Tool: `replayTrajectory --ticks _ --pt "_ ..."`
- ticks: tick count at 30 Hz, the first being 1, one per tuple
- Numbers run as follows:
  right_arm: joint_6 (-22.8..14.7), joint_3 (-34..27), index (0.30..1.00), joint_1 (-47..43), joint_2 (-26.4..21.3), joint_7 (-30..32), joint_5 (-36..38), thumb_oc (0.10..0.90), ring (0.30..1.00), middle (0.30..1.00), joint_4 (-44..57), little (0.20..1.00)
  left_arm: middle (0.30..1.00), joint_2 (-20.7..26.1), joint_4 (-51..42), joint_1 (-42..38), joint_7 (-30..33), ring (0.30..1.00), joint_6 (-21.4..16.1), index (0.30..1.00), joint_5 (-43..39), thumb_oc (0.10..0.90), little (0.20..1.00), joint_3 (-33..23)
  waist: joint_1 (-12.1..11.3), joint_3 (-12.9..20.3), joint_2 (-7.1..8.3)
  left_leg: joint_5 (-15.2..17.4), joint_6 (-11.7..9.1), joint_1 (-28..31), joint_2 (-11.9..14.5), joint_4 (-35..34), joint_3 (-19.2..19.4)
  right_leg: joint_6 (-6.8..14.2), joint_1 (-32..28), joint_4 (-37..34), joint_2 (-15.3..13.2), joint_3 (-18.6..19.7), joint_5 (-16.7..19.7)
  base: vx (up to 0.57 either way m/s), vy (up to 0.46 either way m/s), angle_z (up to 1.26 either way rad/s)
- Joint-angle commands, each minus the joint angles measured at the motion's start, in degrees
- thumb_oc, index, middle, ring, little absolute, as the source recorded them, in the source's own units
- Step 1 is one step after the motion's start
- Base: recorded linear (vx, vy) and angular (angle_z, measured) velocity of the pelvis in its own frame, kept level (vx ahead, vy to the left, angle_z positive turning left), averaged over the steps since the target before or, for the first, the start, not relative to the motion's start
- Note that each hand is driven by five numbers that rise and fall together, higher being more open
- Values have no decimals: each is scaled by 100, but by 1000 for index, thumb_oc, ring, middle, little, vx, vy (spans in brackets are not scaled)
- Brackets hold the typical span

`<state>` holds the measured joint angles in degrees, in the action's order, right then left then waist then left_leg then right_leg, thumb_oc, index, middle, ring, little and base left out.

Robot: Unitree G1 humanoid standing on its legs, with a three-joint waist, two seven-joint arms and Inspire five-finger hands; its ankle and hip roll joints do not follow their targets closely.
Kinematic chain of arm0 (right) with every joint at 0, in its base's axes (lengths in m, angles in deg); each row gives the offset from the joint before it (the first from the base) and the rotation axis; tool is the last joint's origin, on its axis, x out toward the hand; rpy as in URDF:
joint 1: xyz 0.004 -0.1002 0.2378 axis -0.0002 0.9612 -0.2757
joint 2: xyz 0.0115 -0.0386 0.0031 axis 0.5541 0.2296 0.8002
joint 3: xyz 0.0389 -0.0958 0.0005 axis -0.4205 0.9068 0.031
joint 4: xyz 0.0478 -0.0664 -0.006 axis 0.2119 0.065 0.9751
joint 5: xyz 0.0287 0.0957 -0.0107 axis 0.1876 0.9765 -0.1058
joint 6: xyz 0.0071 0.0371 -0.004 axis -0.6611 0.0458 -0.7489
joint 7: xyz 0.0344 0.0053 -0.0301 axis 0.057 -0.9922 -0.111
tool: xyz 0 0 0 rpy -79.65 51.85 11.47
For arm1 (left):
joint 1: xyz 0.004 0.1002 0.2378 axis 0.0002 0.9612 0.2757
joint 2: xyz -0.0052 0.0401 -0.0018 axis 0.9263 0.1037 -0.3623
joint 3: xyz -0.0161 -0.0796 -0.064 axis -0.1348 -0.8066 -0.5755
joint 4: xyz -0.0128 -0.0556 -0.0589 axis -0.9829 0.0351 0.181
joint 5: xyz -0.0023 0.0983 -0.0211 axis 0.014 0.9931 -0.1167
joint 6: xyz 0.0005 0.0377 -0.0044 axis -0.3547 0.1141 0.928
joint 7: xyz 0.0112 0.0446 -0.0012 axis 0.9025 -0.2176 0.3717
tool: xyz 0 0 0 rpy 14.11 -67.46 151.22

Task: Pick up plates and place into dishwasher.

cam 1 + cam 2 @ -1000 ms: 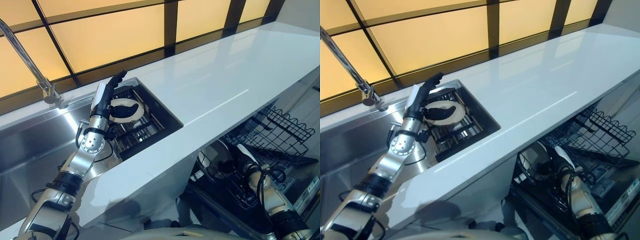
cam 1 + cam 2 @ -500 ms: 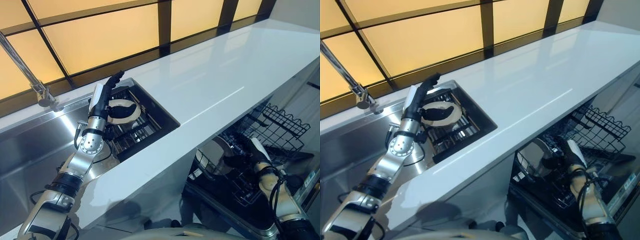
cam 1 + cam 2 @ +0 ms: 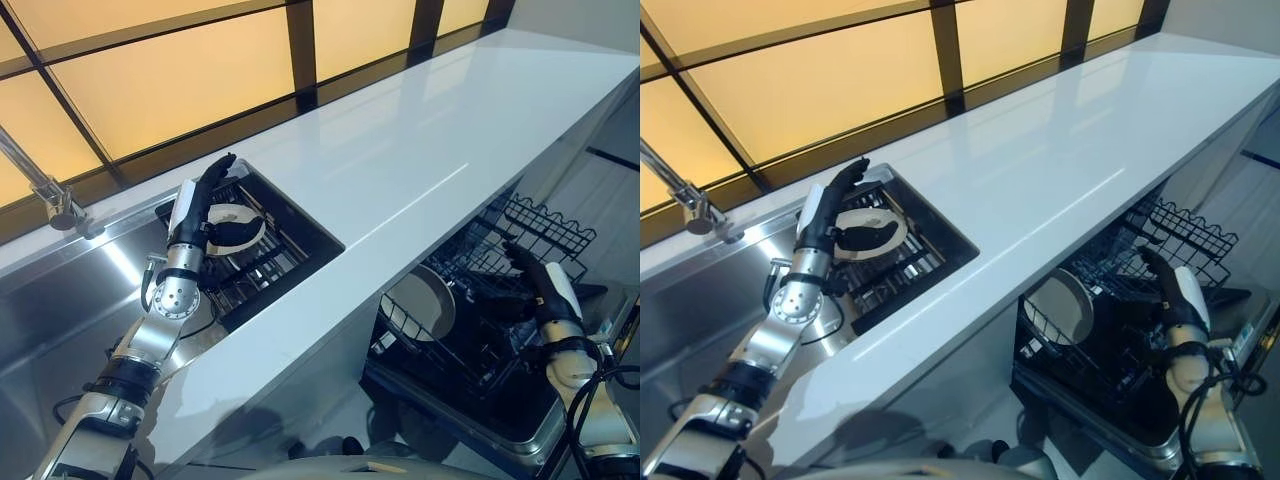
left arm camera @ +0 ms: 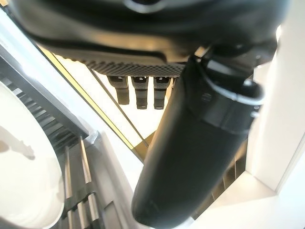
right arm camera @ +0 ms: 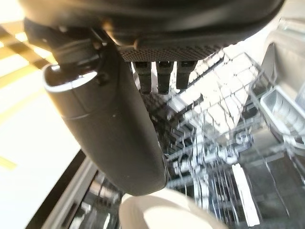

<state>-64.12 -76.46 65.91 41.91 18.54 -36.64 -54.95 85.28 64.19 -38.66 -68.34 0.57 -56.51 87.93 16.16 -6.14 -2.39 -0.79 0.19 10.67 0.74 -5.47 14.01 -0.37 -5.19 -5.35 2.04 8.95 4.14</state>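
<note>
A white plate (image 3: 252, 232) lies in the dark dish rack (image 3: 290, 250) set in the sink; it also shows past my left hand's thumb as a white plate (image 4: 24, 181). My left hand (image 3: 198, 196) hovers over it, open, fingers straight and thumb reaching across the plate. A second white plate (image 3: 428, 303) stands on edge in the dishwasher's wire rack (image 3: 545, 215) under the counter, and appears again as a plate (image 5: 162, 212). My right hand (image 3: 545, 290) is to its right above the rack, open and holding nothing.
The white counter (image 3: 420, 130) runs right from the steel sink (image 3: 60, 290), with a faucet (image 3: 45, 190) at the back left. The open dishwasher sits below the counter's front edge. Lit amber window panels run behind.
My right hand has risen away from the plate in the dishwasher rack and drawn back to the right. The left hand stays over the sink plate. The camera has shifted.
</note>
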Motion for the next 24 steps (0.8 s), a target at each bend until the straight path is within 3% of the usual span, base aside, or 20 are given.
replayTrajectory --ticks 1,5,11,12,15,24 --pt "-924 -648 900 -301 -657 567 77 800 900 900 810 900 900 425 444 -556 288 900 79 900 415 800 900 -418 -31 400 -8 741 380 182 -121 47 244 278 -118 35 129 -6 -333 0 0 0" --pt "-1216 -911 900 -254 -838 782 53 800 900 900 1164 900 900 669 804 -608 14 900 691 900 680 800 900 -228 32 379 -72 732 382 179 -129 47 288 298 -106 35 134 15 -329 2 -1 -2" --pt "-1478 -1147 900 -331 -1068 1118 71 800 900 900 1451 900 900 979 1286 -888 -296 900 1112 900 969 800 900 55 95 360 -164 721 379 169 -151 47 322 323 -92 35 134 39 -327 0 0 0" --pt "-1489 -1160 900 -372 -1112 1117 59 800 900 900 1538 900 900 1042 1408 -1007 -444 900 1353 900 1222 800 900 145 102 357 -190 712 376 162 -154 47 333 333 -83 35 129 34 -322 0 0 0" --pt "-1450 -1098 900 -454 -1208 1063 79 800 900 900 1572 900 900 1127 1632 -1177 -653 900 1610 900 1531 800 900 313 105 358 -208 692 375 148 -163 47 338 336 -72 35 124 18 -316 1 -2 -1" --pt "-1472 -768 900 -959 -1400 1044 92 800 900 900 1478 900 900 1097 2152 -1847 -816 900 1880 900 2309 800 900 845 159 341 -234 667 367 151 -182 47 347 313 -91 35 122 -5 -311 0 0 0"
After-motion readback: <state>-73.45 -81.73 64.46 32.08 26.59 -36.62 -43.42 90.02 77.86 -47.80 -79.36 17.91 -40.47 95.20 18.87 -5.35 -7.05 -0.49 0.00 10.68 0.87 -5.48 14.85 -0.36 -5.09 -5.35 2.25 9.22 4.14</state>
